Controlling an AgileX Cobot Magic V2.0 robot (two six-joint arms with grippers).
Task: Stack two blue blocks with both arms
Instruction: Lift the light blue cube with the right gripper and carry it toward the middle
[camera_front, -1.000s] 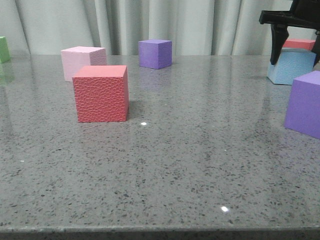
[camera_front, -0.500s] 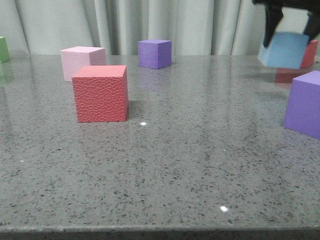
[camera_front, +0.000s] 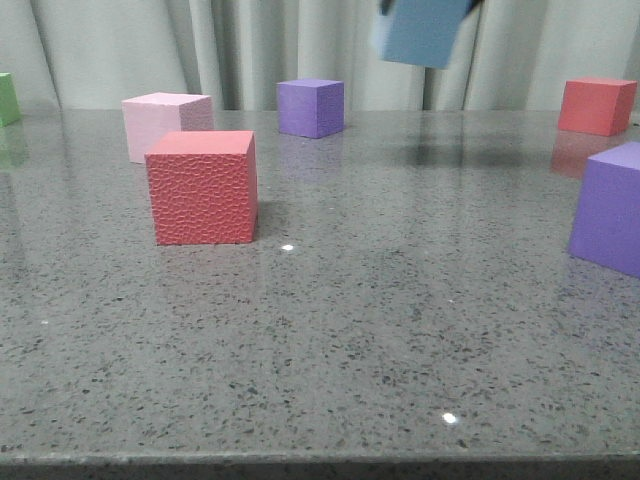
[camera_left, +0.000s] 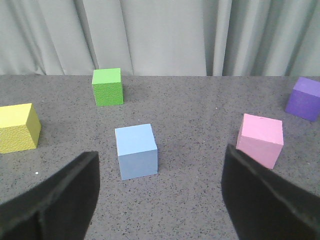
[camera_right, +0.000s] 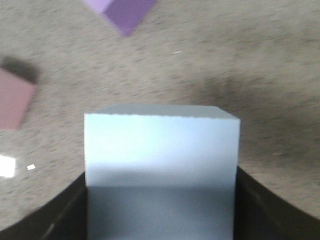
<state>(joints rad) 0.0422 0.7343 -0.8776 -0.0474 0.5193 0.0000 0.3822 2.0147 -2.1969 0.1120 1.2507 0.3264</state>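
blue block aloft, its twin waiting on the worktop

sky-blue foam fills the right wrist view: one blue block sits clamped between the right arm's dark fingers, which press against its two sides. from the front, this block hangs high above the speckled grey worktop, slightly tilted and blurred, in front of the pale curtain, with only dark slivers of the fingers showing at its edges.

the second blue block rests flat on the worktop in the left wrist view, untouched, framed between the left arm's fingers, which are spread wide and well apart from it. around it stand a green cube, a yellow cube, a pink cube and a purple cube.

in the front view, a red textured cube stands nearest.
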